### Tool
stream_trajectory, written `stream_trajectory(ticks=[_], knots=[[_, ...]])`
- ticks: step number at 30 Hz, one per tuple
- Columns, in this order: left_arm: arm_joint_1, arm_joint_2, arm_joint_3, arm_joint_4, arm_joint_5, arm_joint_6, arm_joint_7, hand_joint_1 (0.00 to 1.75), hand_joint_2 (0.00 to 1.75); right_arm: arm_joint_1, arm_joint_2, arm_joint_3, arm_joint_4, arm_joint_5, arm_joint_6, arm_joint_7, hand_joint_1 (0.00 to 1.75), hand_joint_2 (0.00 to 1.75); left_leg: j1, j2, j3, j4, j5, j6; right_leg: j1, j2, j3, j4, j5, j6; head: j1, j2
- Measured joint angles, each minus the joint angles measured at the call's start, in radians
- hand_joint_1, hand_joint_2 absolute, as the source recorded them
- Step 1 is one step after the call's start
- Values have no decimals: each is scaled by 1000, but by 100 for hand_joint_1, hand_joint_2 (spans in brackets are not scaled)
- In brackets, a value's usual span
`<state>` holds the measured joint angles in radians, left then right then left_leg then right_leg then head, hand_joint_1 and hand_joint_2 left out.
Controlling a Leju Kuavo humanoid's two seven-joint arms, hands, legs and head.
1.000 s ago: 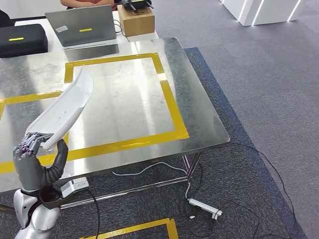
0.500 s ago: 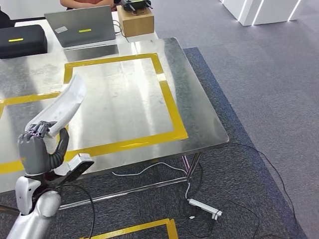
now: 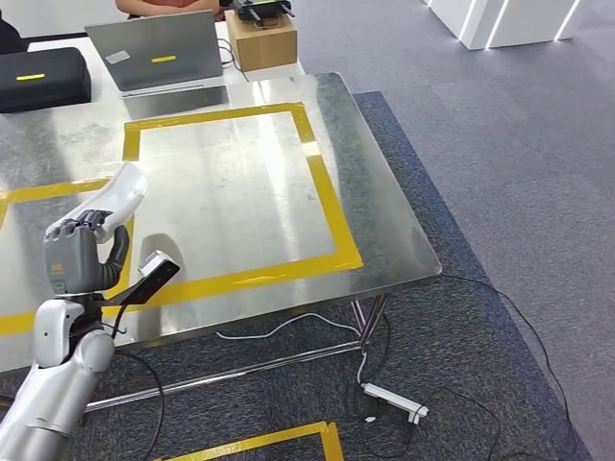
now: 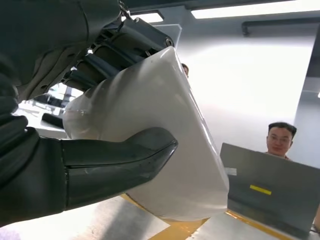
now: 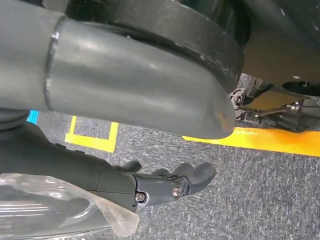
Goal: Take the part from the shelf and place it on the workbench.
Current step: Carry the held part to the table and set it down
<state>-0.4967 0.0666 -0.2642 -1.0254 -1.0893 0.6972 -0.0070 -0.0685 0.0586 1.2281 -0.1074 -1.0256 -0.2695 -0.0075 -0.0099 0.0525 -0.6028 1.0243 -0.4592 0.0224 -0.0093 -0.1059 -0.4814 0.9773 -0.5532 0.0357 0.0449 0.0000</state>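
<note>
The part (image 3: 120, 196) is a long, curved white shell. My left hand (image 3: 75, 255) grips its near end, thumb underneath and fingers over the top. Hand and part hang over the near left of the steel workbench (image 3: 246, 192), above the yellow tape line, and I cannot tell whether the part touches the surface. In the left wrist view the part (image 4: 177, 150) lies between the thumb (image 4: 120, 157) and the dark fingers (image 4: 113, 47). My right hand (image 5: 166, 182) hangs over the grey carpet with its fingers loosely stretched, holding nothing.
A yellow tape rectangle (image 3: 331, 206) marks the bench top. Behind it are a grey laptop (image 3: 162, 48), a cardboard box (image 3: 262, 40) and a black case (image 3: 43, 75). A person (image 4: 280, 139) sits behind the laptop. A power strip (image 3: 395, 400) and cables lie on the floor.
My left hand has risen and moved forward over the bench's near edge. The part it holds now points more to the right and looks shorter.
</note>
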Motion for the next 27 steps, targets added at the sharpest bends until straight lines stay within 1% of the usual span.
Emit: stream_trajectory(ticks=[6,11,15,17,21,23,27], knots=[[-49,11,0,117,-93,1,69,175,175,2,-10,9,-8,4,5,-5,0,0,0,0,0,0,0,0,0,0,1,0,0,0,0,0],[-89,28,-1,206,-182,1,155,175,175,3,-16,12,-15,4,3,-7,0,0,0,2,0,0,0,0,0,2,1,0,0,0,0,0],[-94,39,-2,230,-197,1,169,175,175,4,-16,12,-16,4,2,-8,0,0,0,2,0,0,0,0,0,2,1,0,0,0,0,0],[-97,44,-3,240,-223,-3,196,175,175,4,-16,12,-16,4,2,-7,0,0,0,2,0,0,0,0,0,2,1,0,0,0,0,0],[-102,60,-6,264,-305,-19,276,175,175,4,-16,13,-18,4,0,-7,0,0,0,3,0,0,0,0,0,3,1,0,0,0,0,0],[-103,72,-7,276,-326,-22,297,175,175,4,-16,13,-18,4,-1,-5,0,0,0,3,0,0,0,0,0,3,0,0,0,0,0,0],[-104,97,-7,295,-342,-26,313,175,175,4,-16,13,-19,4,-2,-4,0,0,0,3,0,0,0,0,0,3,0,0,0,0,0,0]])
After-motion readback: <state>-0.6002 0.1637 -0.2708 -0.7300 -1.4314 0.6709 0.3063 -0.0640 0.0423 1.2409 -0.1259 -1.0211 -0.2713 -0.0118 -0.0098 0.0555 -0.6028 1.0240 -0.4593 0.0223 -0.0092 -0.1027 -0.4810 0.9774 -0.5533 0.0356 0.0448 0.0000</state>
